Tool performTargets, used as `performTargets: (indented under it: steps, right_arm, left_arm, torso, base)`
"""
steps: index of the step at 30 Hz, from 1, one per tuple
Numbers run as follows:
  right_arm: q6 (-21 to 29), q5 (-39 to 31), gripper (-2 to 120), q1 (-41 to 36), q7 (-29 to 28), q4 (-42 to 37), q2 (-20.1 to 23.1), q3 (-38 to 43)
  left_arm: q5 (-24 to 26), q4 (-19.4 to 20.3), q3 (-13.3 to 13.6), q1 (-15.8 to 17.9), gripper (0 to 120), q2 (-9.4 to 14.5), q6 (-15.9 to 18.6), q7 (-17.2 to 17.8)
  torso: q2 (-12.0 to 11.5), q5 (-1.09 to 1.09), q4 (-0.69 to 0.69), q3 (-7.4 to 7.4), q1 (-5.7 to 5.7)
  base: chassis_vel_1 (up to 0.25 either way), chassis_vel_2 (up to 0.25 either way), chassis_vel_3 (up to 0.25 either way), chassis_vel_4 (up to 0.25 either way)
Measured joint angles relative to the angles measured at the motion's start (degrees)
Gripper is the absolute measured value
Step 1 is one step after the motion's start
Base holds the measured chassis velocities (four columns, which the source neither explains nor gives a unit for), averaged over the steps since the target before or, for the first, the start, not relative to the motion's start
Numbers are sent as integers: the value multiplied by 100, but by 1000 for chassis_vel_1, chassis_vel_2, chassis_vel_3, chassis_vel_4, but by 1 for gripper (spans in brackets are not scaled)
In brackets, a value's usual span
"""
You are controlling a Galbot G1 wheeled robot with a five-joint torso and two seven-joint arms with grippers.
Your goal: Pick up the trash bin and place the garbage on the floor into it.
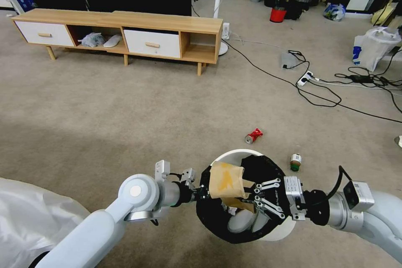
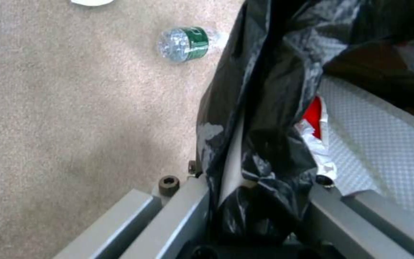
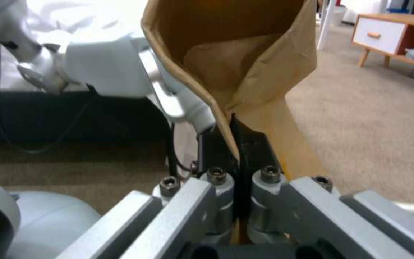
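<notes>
Red can [image 1: 253,135] beyond trash bin [image 1: 234,155]

there is one white bin [image 1: 247,155] with one black bag [image 1: 268,167] inside it, and one brown paper bag [image 1: 226,181] over it. on the carpet lie one crushed red can [image 1: 253,135], one small bottle with a green cap [image 1: 295,162] and one clear bottle with a green label [image 2: 184,44]. two grippers are there, the left gripper [image 1: 204,192] and the right gripper [image 1: 256,199]. the wooden cabinet [image 1: 121,33] has two white drawers.

Low wooden sideboard [image 1: 125,29] at back; black cables [image 1: 318,92], white power strip [image 1: 305,78] right.
</notes>
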State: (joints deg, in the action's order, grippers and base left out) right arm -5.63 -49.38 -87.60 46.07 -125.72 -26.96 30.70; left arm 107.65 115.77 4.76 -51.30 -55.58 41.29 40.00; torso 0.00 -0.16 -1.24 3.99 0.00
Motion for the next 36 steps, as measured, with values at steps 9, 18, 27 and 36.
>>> performTargets:
  steps: [9, 18, 27, 36]
  right_arm:
    - [-48, 217, 0, 4, 12, 224, -86, -155]
    - [-94, 505, 0, 6, 11, 398, -230, -396]
    - [-111, 552, 0, 23, 1, 444, -206, -393]
    - [-119, 525, 21, 17, 10, 393, -187, -376]
  left_arm:
    - [-12, 28, 9, 8, 0, -48, -32, 6]
    - [-56, 28, 12, 30, 0, -135, -63, 14]
    - [-103, 25, 25, 20, 0, -183, -65, 15]
    - [-129, -9, 28, 17, 0, -213, -66, 15]
  torso:
    - [0, 0, 0, 0, 0]
    - [0, 0, 0, 0, 0]
    - [0, 0, 0, 0, 0]
    - [0, 0, 0, 0, 0]
  base:
    - [0, 0, 0, 0]
    - [0, 0, 0, 0]
    - [0, 0, 0, 0]
    - [0, 0, 0, 0]
